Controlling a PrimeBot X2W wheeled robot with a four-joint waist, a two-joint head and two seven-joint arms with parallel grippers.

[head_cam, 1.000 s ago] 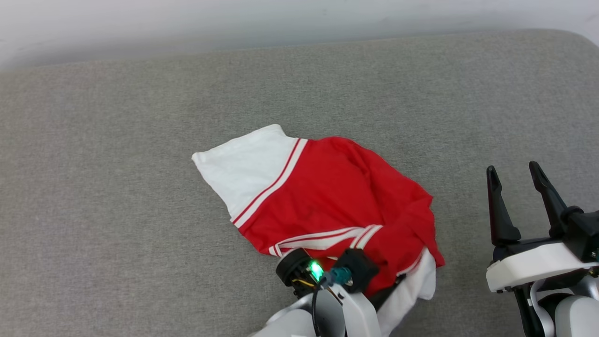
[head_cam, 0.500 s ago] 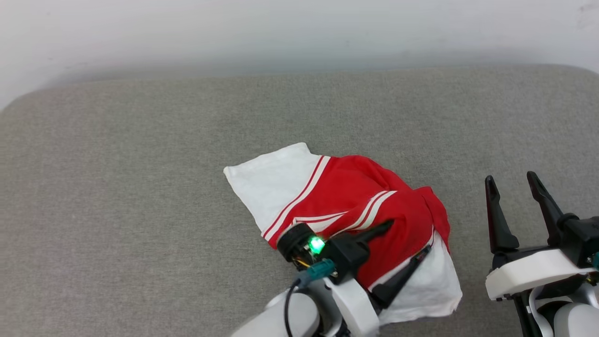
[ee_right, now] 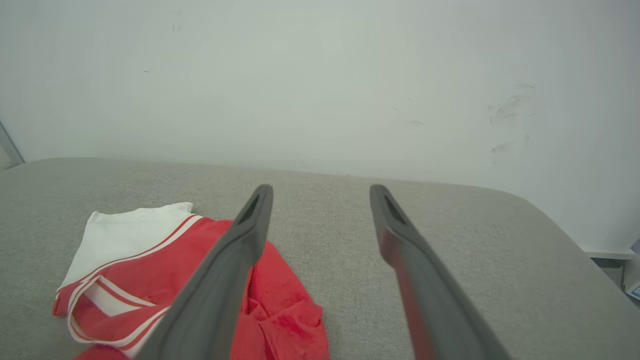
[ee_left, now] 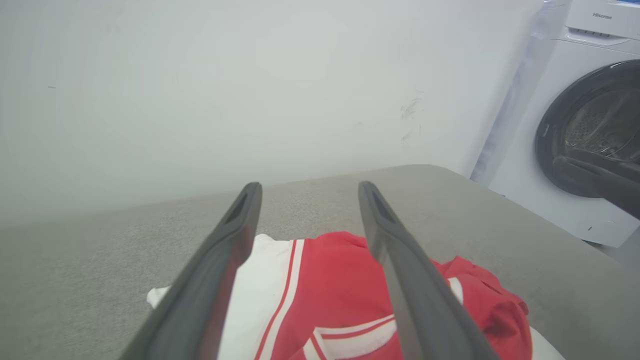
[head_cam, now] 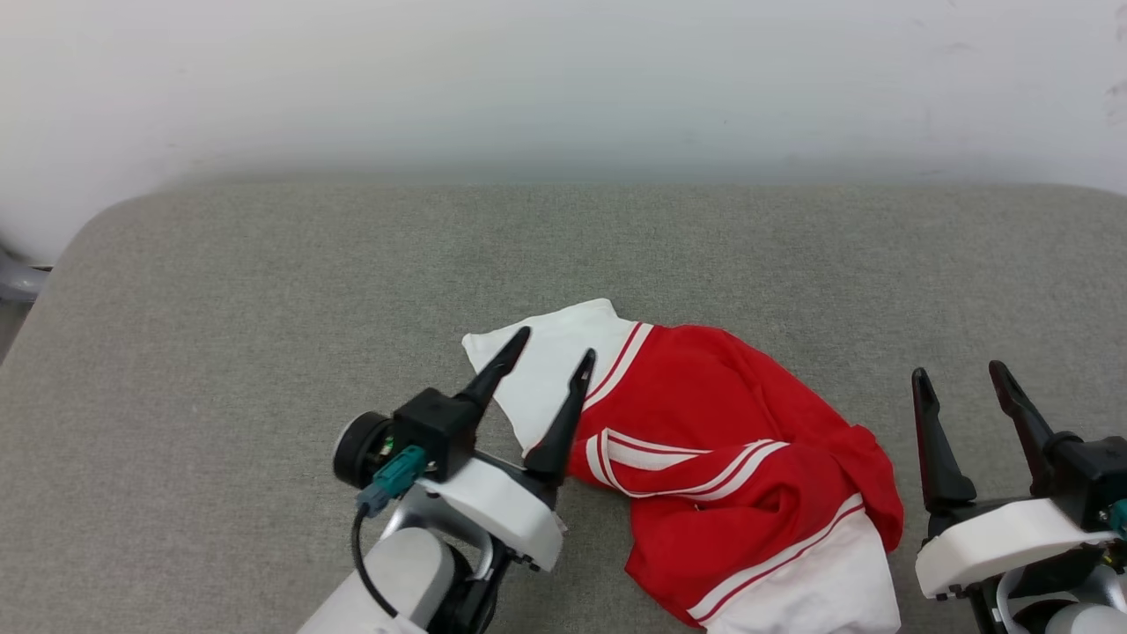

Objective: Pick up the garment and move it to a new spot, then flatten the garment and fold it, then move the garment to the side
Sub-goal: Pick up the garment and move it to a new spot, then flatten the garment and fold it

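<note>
The garment (head_cam: 704, 440) lies crumpled, needing flattening; left gripper (head_cam: 556, 342) gapes empty over its far-left end, likely to regrasp. Right gripper (head_cam: 957, 368) waits spread at its right.

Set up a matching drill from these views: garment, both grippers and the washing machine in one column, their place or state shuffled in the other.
1. garment
2. left gripper
3. right gripper
4. washing machine

A. open, off the garment's right side
B. white, drum showing
C. crumpled on the grey surface
D. open, at the garment's left end

Pairs: 1-C, 2-D, 3-A, 4-B
</note>
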